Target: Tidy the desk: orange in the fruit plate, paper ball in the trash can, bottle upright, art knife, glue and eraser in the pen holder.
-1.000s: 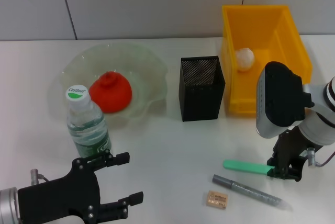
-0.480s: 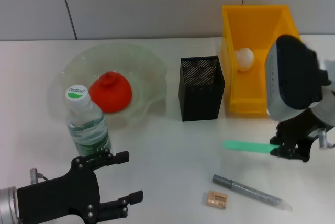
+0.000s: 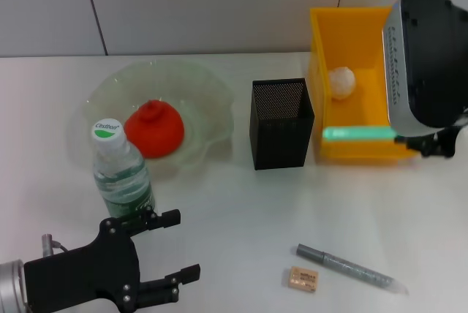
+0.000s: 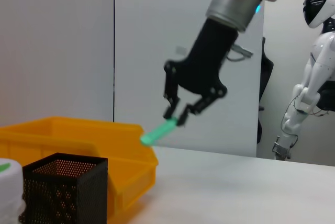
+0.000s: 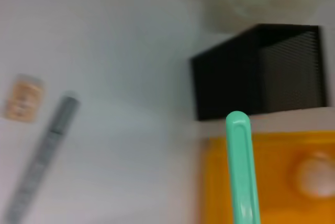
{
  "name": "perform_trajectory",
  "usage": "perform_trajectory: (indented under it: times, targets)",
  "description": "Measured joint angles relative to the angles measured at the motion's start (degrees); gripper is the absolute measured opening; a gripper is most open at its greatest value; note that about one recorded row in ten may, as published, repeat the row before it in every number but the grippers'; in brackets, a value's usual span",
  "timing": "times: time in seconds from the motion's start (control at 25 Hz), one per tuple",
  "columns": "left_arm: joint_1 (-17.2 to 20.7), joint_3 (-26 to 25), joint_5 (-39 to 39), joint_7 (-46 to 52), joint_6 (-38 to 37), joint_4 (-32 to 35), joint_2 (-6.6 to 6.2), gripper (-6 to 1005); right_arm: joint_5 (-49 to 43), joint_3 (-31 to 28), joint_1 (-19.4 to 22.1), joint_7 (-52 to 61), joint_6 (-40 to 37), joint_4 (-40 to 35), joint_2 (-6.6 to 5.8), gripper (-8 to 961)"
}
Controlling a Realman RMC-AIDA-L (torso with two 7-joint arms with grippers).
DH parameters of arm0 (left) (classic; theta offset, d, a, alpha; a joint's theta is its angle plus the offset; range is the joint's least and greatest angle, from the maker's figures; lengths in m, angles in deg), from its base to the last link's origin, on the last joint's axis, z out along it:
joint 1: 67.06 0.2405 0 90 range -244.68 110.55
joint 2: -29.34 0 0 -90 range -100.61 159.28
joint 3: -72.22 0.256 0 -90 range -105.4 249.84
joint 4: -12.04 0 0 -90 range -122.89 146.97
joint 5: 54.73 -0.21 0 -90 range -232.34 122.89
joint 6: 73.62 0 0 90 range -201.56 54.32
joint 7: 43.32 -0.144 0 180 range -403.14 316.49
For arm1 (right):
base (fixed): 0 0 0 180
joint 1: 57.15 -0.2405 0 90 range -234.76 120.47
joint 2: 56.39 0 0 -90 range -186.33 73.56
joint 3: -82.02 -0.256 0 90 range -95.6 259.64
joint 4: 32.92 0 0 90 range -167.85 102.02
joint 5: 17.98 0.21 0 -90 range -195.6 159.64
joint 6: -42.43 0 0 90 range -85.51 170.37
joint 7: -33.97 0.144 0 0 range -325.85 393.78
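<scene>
My right gripper (image 3: 411, 140) is shut on the green art knife (image 3: 358, 134) and holds it level in the air, in front of the yellow trash can (image 3: 322, 50), right of the black mesh pen holder (image 3: 280, 124). The left wrist view shows that gripper (image 4: 180, 114) with the knife (image 4: 157, 131) above the trash can (image 4: 78, 135). The paper ball (image 3: 341, 82) lies in the trash can. The orange (image 3: 153, 129) rests in the glass fruit plate (image 3: 197, 86). The bottle (image 3: 121, 174) stands upright. The grey glue stick (image 3: 347, 268) and tan eraser (image 3: 303, 278) lie on the table. My left gripper (image 3: 181, 247) is open below the bottle.
The white table (image 3: 241, 210) runs back to a grey wall. In the right wrist view the knife (image 5: 242, 171) points toward the pen holder (image 5: 261, 72), with the glue (image 5: 44, 156) and eraser (image 5: 22, 97) off to the side. Another robot (image 4: 309, 77) stands in the background.
My right gripper has lifted the green art knife off the table and carried it up and back, in front of the yellow trash can. The left arm has not moved.
</scene>
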Motion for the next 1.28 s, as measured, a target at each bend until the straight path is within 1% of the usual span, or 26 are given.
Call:
perform_trajectory:
  times: [0.2, 0.24, 0.32, 0.36, 0.4, 0.48, 0.68, 0.8, 0.92, 0.96, 1.12, 1.16, 1.28]
  targets:
    - [0.1, -0.1, 0.4, -0.1, 0.0, 0.0, 0.07, 802, -4.5, 2.5, -0.8, -1.3, 1.3, 2.6, 0.05, 166]
    - [0.2, -0.1, 0.5, -0.1, 0.0, 0.0, 0.12, 802, -6.6, 4.0, -1.2, -1.9, 2.9, 2.9, 0.07, 166]
    - [0.2, -0.1, 0.5, -0.1, 0.0, 0.0, 0.13, 802, -7.9, 5.0, -1.2, -2.2, 4.1, 2.9, 0.07, 166]
    - [0.3, -0.1, 0.5, -0.1, 0.0, 0.0, 0.16, 803, -10.6, 7.5, -1.2, -2.8, 6.8, 2.8, 0.08, 167]
    - [0.3, -0.1, 0.6, -0.1, 0.0, 0.0, 0.16, 803, -10.6, 7.5, -1.2, -2.8, 6.8, 2.8, 0.08, 167]
    - [0.3, -0.1, 0.6, -0.1, 0.0, 0.0, 0.16, 803, -12.4, 9.4, -1.2, -3.7, 8.9, 2.4, 0.09, 167]
    - [0.3, -0.1, 0.7, 0.2, 0.0, 0.0, 0.17, 803, -14.1, 10.9, -3.4, -6.0, 12.1, 1.6, 0.12, 168]
    - [0.3, -0.1, 0.7, 0.2, 0.0, 0.0, 0.17, 803, -14.8, 12.3, -3.9, -8.1, 14.1, 1.2, 0.16, 168]
    - [0.3, -0.2, 0.7, 0.2, -1.5, 0.0, 0.07, 804, -15.1, 13.9, -4.5, -9.1, 15.4, -0.7, 0.19, 169]
    - [0.3, -0.2, 0.7, 0.2, -1.5, 0.0, 0.07, 804, -15.3, 14.8, -5.4, -9.5, 15.6, -2.6, 0.21, 169]
    - [0.3, -0.4, 0.7, 0.3, -1.4, 0.0, 0.11, 804, -15.8, 16.1, -6.5, -9.9, 15.9, -4.8, 0.22, 169]
    - [0.2, -0.4, 0.7, 0.3, -1.3, 0.0, 0.14, 803, -16.3, 17.1, -7.5, -9.9, 15.9, -6.7, 0.22, 169]
    - [0.0, -0.4, 0.7, 0.3, -1.2, 0.0, 0.17, 802, -16.8, 17.8, -8.5, -10.0, 16.0, -8.4, 0.22, 170]
